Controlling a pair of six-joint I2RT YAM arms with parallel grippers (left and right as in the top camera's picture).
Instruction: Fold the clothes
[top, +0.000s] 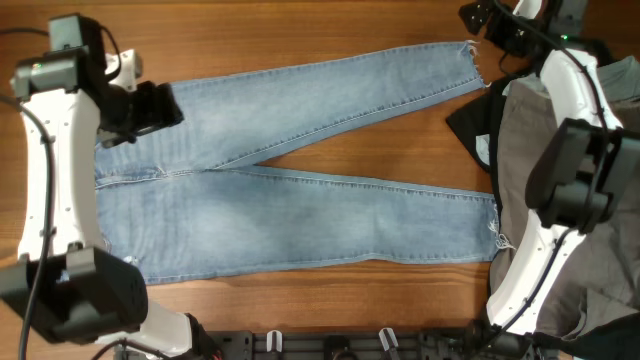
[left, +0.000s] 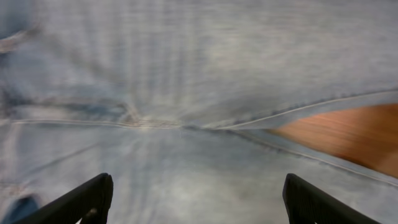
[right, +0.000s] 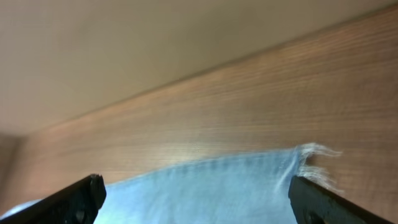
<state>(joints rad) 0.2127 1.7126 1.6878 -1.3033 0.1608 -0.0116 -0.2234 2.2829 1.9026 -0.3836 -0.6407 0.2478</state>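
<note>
Overhead, the light blue jeans (top: 300, 205) lay flat on the wooden surface (top: 320, 300). Their waist was at the left and the two legs ran to the right, parted in a narrow V with bare wood between them. The upper leg slanted up toward the far right corner and ended in a frayed hem (top: 472, 55). The lower leg ran nearly straight, and its frayed end lay just beside the grey trousers (top: 520, 130) heaped at the right edge. A black garment (top: 466, 125) showed at the left side of that heap, between the two leg ends.

The left pincer (top: 160, 108) was over the upper part of the seat, near the waist. In the left wrist view its two dark fingers (left: 87, 199) stood wide apart with nothing between them. Under them lay the denim, where the inner seams met and the legs split, with a wedge of wood at the right. That view was blurred, but the tips were well above the cloth.

The right pincer (top: 492, 25) was at the far right corner, close to the hem of the upper leg. In the right wrist view its fingers (right: 74, 199) were also spread wide and held nothing. The leg's end and its loose white threads (right: 314, 154) lay on the wood ahead of them.
</note>
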